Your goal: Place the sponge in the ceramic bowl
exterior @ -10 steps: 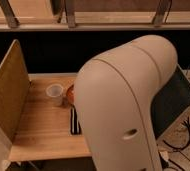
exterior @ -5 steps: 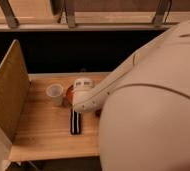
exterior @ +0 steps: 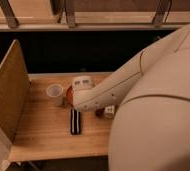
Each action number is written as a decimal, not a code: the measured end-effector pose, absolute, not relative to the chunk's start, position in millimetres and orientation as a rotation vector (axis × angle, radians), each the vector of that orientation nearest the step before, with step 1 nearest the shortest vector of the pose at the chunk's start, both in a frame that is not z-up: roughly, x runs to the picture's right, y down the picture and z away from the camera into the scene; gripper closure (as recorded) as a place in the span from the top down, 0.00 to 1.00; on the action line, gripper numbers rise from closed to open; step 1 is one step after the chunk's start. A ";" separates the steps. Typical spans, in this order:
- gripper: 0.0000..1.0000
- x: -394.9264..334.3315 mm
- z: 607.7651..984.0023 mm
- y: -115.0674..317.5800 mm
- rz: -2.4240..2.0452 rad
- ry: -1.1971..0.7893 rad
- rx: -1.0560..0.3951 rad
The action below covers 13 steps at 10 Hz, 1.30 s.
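Observation:
A dark striped sponge (exterior: 75,121) lies flat on the wooden table (exterior: 43,130), near its front. The orange-brown ceramic bowl (exterior: 68,93) stands behind it beside a white cup (exterior: 54,94), and my arm hides most of it. My big white arm (exterior: 138,75) sweeps in from the right and bends over the bowl. The gripper (exterior: 83,82) seems to be the white block with dark slots just behind that bend, above the bowl's far side. It is apart from the sponge.
A tall wooden panel (exterior: 8,97) walls the table's left side. A small pale and dark object (exterior: 108,111) peeks out under my arm. Behind the table is a dark gap and a railing (exterior: 68,20). My arm blocks much of the right half.
A second ago my arm's bulk filled the middle of the view. It has since swung right and reached out over the bowl. The sponge and cup have not moved.

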<state>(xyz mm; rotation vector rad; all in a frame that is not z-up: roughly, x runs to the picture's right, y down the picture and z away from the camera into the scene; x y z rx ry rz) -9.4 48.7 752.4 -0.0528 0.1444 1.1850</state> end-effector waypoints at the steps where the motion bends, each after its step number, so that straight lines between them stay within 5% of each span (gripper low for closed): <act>1: 0.00 -12.4 759.4 37.8 1.100 0.132 -0.025; 13: 0.00 -39.7 825.7 -40.2 0.797 0.025 0.071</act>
